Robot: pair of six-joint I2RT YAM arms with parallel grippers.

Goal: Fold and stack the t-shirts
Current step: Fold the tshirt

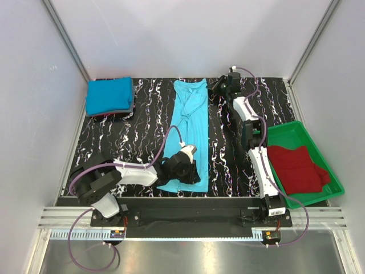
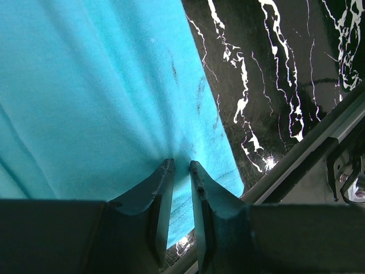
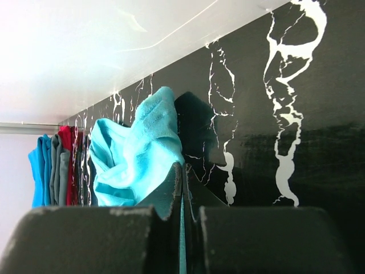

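Note:
A light turquoise t-shirt lies stretched lengthwise down the middle of the black marbled table. My left gripper is at its near end. In the left wrist view the left gripper is shut on the shirt's hem, and the turquoise cloth puckers toward the tips. My right gripper reaches the far right corner of the shirt. In the right wrist view the right gripper is shut on a thin fold of the bunched turquoise cloth.
A stack of folded shirts, deeper blue on top, sits at the back left; its edges show blue, grey and red. A green tray at the right holds dark red shirts. The table's near rail runs beside the left gripper.

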